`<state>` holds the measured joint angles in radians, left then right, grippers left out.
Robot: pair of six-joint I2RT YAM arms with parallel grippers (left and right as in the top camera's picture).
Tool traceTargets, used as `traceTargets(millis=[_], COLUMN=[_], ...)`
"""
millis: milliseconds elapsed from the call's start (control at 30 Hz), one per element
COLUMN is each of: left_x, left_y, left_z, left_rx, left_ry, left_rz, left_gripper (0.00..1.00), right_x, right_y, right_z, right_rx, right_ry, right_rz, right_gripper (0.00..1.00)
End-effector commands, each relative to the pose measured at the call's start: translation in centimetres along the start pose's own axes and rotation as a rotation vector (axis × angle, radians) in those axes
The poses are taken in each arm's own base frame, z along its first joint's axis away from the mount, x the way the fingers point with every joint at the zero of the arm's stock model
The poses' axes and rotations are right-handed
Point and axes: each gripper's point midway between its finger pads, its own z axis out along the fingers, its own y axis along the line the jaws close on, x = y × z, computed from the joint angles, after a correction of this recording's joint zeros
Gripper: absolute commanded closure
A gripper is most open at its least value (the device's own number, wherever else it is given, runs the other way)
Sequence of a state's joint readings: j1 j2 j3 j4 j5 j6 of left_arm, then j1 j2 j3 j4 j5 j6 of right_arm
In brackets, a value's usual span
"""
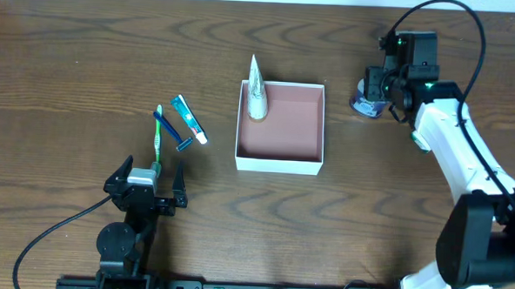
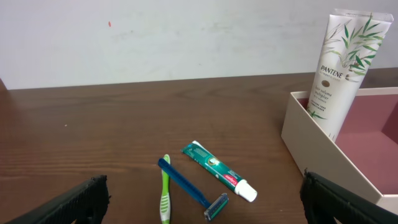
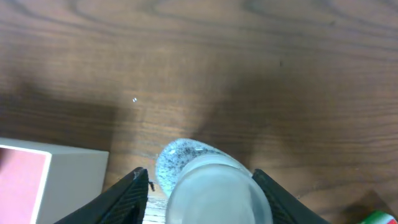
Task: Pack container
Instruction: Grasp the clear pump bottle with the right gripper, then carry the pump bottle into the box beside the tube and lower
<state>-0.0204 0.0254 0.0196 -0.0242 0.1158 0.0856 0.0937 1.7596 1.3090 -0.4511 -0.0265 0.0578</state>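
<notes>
The container [image 1: 279, 152], a shallow white box with a pinkish floor, sits mid-table. A white Pantene tube [image 1: 256, 92] stands in its far left corner and also shows in the left wrist view [image 2: 342, 68]. A toothpaste tube [image 2: 217, 171], a green toothbrush [image 2: 165, 196] and a blue razor [image 2: 186, 185] lie on the table left of the container [image 2: 323, 155]. My left gripper [image 2: 205, 196] is open and empty, just short of them. My right gripper [image 3: 202, 186] is open around a speckled bottle with a frosted cap [image 3: 214, 193], right of the container; a gap shows at its left finger.
The dark wooden table [image 1: 87, 59] carries everything. The container's white corner [image 3: 56, 174] lies close to the left of the right gripper. A small green, red and white object [image 3: 380, 218] shows at the lower right edge of the right wrist view.
</notes>
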Motion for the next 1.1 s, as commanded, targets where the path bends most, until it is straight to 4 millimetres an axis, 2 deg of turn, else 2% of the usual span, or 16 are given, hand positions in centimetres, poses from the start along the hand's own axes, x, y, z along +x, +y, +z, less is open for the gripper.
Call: traceTargets(millis=[0, 200, 467, 933, 1067], left_x=[1.6, 1.6, 1.6, 1.6, 1.6], left_y=[-0.1, -0.1, -0.1, -0.1, -0.1], left_z=[0.1, 0.1, 0.1, 0.1, 0.1], left_rx=[0.007, 0.007, 0.007, 0.007, 0.007], left_ry=[0.052, 0.052, 0.051, 0.052, 0.052], left_rz=[-0.005, -0.005, -0.004, -0.005, -0.005], left_gripper=[0.02, 0.02, 0.02, 0.02, 0.02], right_x=[0.1, 0.1, -0.2, -2.8, -4.0], right_y=[0.0, 0.0, 0.0, 0.3, 0.7], right_z=[0.2, 0.2, 0.1, -1.6, -3.0], right_rx=[-0.006, -0.006, -0.006, -0.010, -0.015], right_ry=[0.001, 0.000, -0.012, -0.047, -0.064], right_rz=[-0.006, -0.005, -0.006, -0.008, -0.014], right_gripper=[0.54, 0.74, 0.92, 0.96, 0.98])
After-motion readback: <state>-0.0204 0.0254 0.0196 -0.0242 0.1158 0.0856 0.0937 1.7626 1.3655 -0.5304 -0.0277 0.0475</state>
